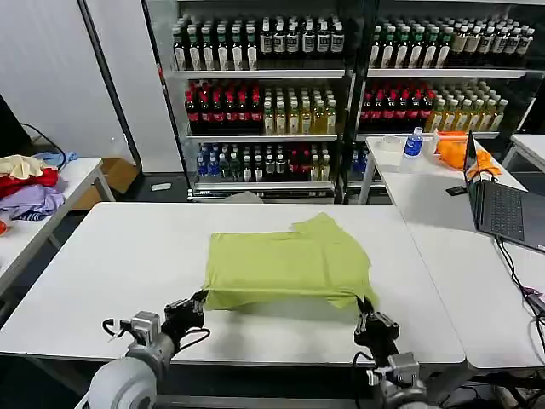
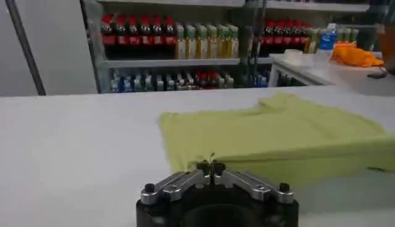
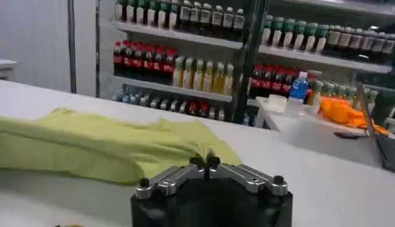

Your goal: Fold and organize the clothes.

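From my station, the lime t-shirt (image 1: 285,262) lay on the white tabletop (image 1: 111,264), near its front edge, already doubled over into a rough rectangle with one sleeve or corner poking out at the far side. I judged the folding about half done: at least one fold was in, but the shape was uneven and another fold plus tidying remained. My left claw (image 1: 197,302) was pinched shut on the near-left corner of the shirt, and my right claw (image 1: 365,308) was pinched shut on the near-right corner (both wrist views showed the fingertips together with a wisp of green fabric between them). The near hem was lifted slightly off the tabletop. By my count: one t-shirt, two claws, one tabletop under the work.
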